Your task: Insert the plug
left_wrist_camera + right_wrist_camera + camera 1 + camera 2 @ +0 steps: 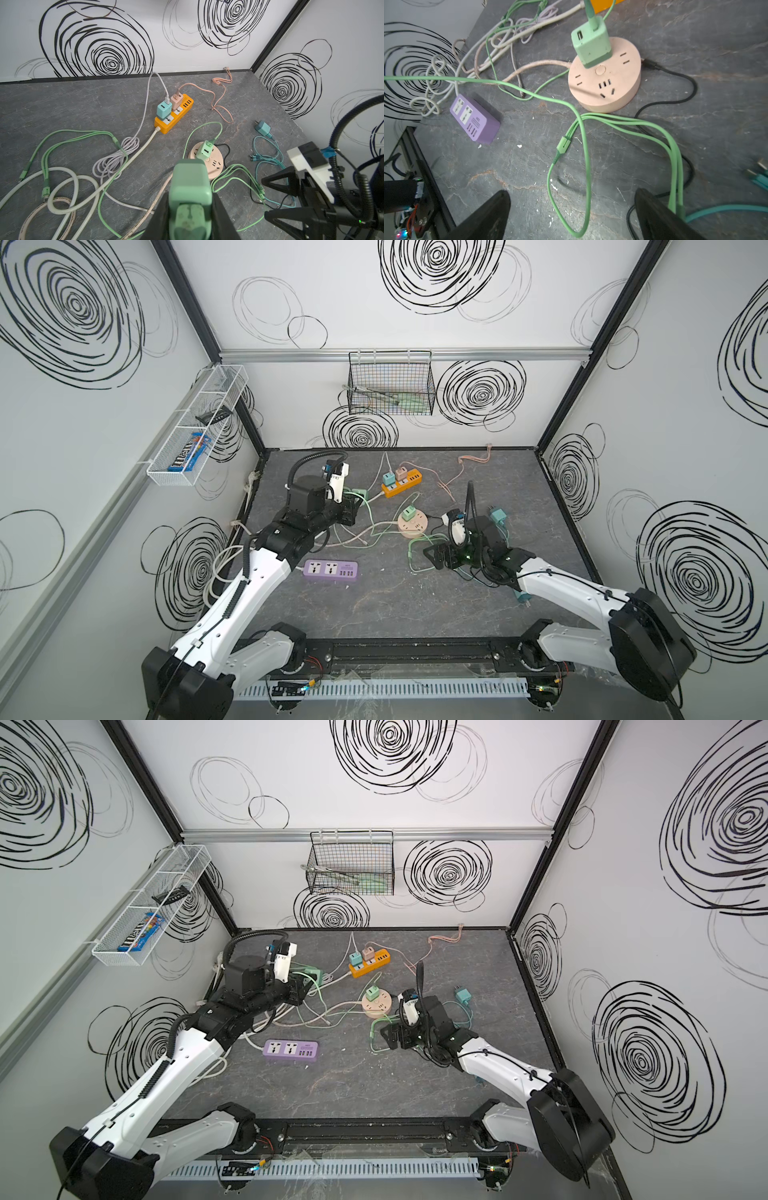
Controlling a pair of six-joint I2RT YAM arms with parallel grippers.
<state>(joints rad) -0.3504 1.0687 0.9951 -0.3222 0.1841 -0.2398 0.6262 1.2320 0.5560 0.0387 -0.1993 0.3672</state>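
**Green plug held, socket not yet reached**

The green plug [190, 182] is clamped between the narrowed jaws of the left end effector [190, 199], at the bottom centre of the left wrist view. In both top views it is seen left of centre, apparently raised above the table [415, 614]. Its prongs are hidden, so its facing cannot be told.

The right end effector [571, 216] is spread wide and holds nothing. It is seen right of centre in a top view [436, 558], low over the table, with a loop of green cable [583, 166] lying between its jaws.

Three receivers are offered. The purple power strip [331, 570], below centre, has both sockets free. The round pink socket block [412, 524], at centre, carries one green charger [591, 41] and shows free slots. The orange power strip [402, 483], above centre, carries two chargers. Which is intended cannot be told; the purple strip is judged the least obstructed.

For a clean insertion, the prongs should first be turned to face the chosen slots. The plug should be brought squarely over them and then pressed straight in, without tilt. The grip should be kept firm so that the plug is not rotated on contact. The trailing cables should be kept from snagging. A light strip is likely to slide, so it could be steadied by the free right end effector.
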